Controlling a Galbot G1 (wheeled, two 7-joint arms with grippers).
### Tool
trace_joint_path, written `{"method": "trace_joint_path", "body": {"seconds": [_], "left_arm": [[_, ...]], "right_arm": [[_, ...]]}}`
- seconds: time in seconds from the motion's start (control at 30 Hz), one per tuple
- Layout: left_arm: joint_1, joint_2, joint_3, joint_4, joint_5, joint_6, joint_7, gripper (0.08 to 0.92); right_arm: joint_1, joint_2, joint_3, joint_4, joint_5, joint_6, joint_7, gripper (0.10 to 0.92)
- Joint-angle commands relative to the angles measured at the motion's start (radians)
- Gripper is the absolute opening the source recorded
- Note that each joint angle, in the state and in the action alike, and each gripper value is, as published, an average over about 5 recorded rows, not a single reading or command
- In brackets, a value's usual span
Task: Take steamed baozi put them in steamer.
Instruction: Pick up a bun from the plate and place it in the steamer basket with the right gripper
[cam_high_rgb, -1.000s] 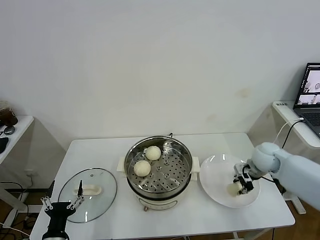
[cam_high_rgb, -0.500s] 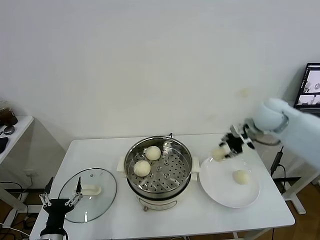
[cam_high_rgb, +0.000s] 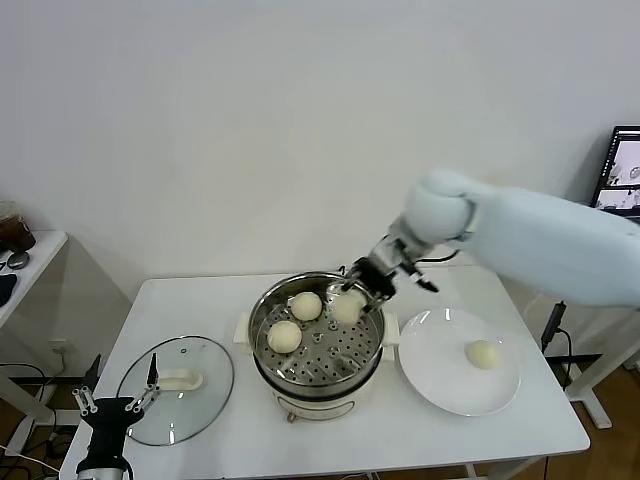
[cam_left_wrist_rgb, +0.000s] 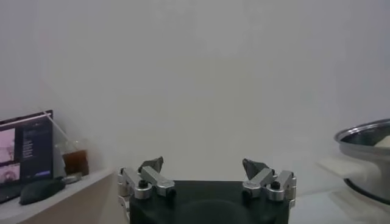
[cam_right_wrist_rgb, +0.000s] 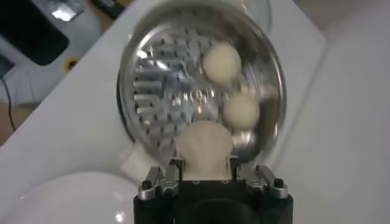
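**Third baozi held over the steamer**

I see the right gripper (cam_high_rgb: 352, 297) clamped on a baozi (cam_right_wrist_rgb: 203, 143) above the steamer (cam_high_rgb: 262, 318), where two buns (cam_high_rgb: 305, 305) sit on the perforated tray. One bun (cam_high_rgb: 483, 353) lies on the white plate (cam_high_rgb: 430, 375). My left gripper (cam_high_rgb: 112, 404) hangs spread wide beside the glass lid (cam_high_rgb: 205, 354).

Pale cream baozi (cam_high_rgb: 306, 305) sit in the shiny silver steamer (cam_high_rgb: 262, 322), its tray dotted with holes, on a white base; at three o'clock a white plate (cam_high_rgb: 430, 375); white table (cam_high_rgb: 200, 300), white wall
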Motion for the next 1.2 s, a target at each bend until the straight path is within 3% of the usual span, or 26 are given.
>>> {"method": "trace_joint_path", "body": {"seconds": [0.03, 0.17, 0.57, 0.93, 1.2], "left_arm": [[-0.001, -0.002, -0.009, 0.000, -0.004, 0.000, -0.001, 0.823], [-0.001, -0.002, -0.014, 0.003, -0.006, -0.001, -0.001, 0.823], [-0.001, -0.002, -0.027, 0.015, -0.012, -0.006, -0.001, 0.823], [-0.004, 0.000, -0.026, 0.024, -0.012, -0.007, -0.001, 0.823], [-0.008, -0.004, -0.023, 0.031, -0.012, -0.008, -0.001, 0.823]], "right_arm": [[0.019, 0.255, -0.137, -0.059, -0.134, 0.266, 0.034, 0.475], [-0.015, 0.289, -0.139, -0.106, -0.239, 0.365, 0.034, 0.475], [-0.031, 0.286, -0.147, -0.123, -0.360, 0.529, 0.002, 0.479], [-0.066, 0.262, -0.153, -0.122, -0.346, 0.560, 0.004, 0.493], [-0.063, 0.253, -0.142, -0.131, -0.348, 0.582, 0.029, 0.559]]}}
